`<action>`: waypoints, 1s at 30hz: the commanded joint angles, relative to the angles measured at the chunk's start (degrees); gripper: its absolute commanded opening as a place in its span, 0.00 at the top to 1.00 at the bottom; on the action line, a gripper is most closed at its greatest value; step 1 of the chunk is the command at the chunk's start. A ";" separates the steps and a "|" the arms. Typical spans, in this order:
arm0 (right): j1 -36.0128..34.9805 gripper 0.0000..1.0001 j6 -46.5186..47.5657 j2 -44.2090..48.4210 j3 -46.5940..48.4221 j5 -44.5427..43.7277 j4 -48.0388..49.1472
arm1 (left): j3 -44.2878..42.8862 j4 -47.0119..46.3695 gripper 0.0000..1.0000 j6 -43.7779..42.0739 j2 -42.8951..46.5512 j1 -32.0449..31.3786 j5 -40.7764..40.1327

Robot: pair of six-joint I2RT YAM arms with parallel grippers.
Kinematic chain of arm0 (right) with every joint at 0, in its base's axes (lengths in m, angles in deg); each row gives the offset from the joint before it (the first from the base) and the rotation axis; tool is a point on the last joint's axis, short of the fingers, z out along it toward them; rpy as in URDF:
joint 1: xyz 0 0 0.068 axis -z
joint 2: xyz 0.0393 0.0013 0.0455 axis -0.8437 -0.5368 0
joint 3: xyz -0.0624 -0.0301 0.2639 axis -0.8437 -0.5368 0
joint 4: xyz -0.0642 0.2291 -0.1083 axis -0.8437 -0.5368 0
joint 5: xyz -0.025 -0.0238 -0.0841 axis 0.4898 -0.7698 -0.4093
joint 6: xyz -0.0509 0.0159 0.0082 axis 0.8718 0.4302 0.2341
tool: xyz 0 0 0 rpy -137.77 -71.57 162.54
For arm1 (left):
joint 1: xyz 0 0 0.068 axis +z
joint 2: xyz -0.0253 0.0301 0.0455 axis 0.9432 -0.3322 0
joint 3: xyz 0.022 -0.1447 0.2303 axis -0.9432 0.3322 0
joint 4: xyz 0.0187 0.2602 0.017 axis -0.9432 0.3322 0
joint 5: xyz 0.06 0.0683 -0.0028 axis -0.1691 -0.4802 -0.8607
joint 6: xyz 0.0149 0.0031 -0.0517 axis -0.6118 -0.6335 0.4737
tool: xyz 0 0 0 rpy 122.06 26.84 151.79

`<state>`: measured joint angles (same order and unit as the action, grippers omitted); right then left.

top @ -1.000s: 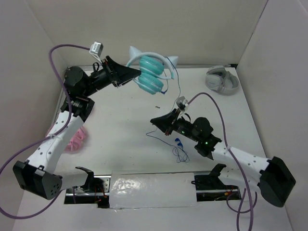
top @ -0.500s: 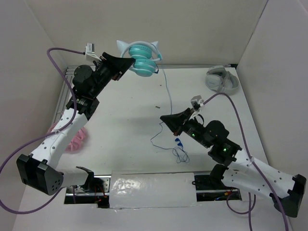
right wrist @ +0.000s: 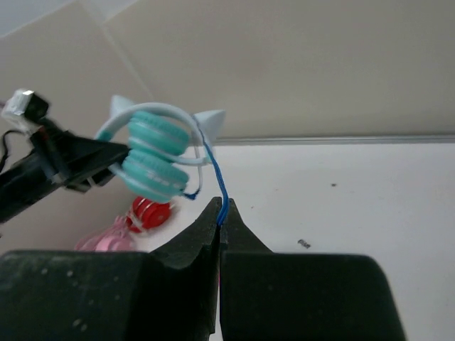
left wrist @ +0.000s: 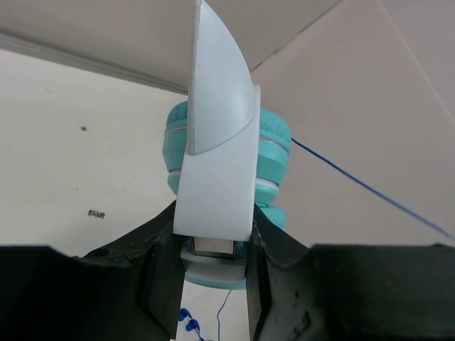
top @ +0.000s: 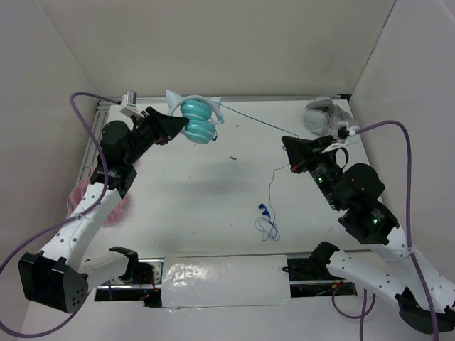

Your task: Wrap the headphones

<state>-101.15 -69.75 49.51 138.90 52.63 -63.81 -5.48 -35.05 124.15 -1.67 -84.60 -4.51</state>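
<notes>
Pink headphones (top: 108, 207) are noted at the left edge of the table (top: 192, 213); the headphones (top: 199, 121) are held aloft near the back wall, the headband clamped in the left gripper (top: 186, 123); the cable (top: 250, 120) is drawn taut to the right gripper (top: 287, 143), which is pinched tight upon it; the slack is hung down to the table; grey headphones (top: 328, 117) are recorded far right.

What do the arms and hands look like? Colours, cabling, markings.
The left arm and right arm match: white links dotted with small holes, black joints and bases. The left hand and right hand are matte black, tapering wedges with two fingers. A purple cable loops off each wrist. Green lights glow on the right arm.
</notes>
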 commanded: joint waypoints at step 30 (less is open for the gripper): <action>-8.95 1.00 5.15 -22.16 -23.14 36.73 42.86 | -5.50 -13.86 1.00 29.76 -0.36 3.98 12.52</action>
<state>-111.22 -66.06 27.72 115.41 87.49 -32.43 -7.32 -37.93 147.93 -3.73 -81.03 -0.45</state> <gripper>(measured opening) 0.010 0.443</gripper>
